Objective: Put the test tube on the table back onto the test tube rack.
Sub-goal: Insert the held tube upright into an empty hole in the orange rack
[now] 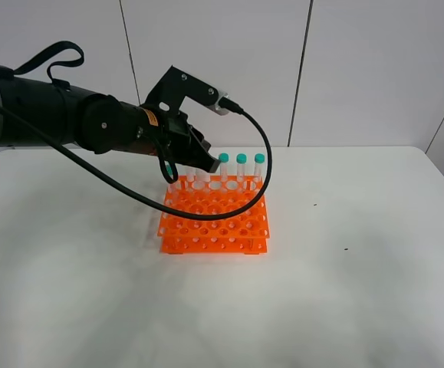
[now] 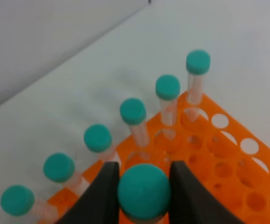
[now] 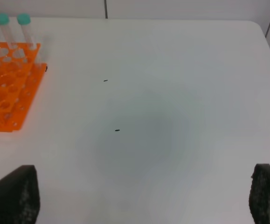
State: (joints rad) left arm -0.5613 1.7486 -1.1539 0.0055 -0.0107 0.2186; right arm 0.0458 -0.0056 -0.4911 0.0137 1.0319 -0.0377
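My left gripper (image 1: 171, 173) is shut on a test tube's teal cap (image 2: 143, 191), upright over the back left part of the orange rack (image 1: 214, 222). The tube's lower part is hidden, so I cannot tell whether it sits in a hole. In the left wrist view several more teal-capped tubes (image 2: 167, 87) stand in the rack's (image 2: 228, 154) edge row just beyond the held one. Three of them (image 1: 241, 159) show in the high view. My right gripper (image 3: 143, 189) is open and empty above the bare white table (image 3: 172, 70), well to the right of the rack (image 3: 9, 88).
Two small dark specks (image 1: 314, 205) lie on the table (image 1: 360, 299) right of the rack. A black cable (image 1: 256, 176) from the left arm loops over the rack's top. A white panelled wall stands behind the table.
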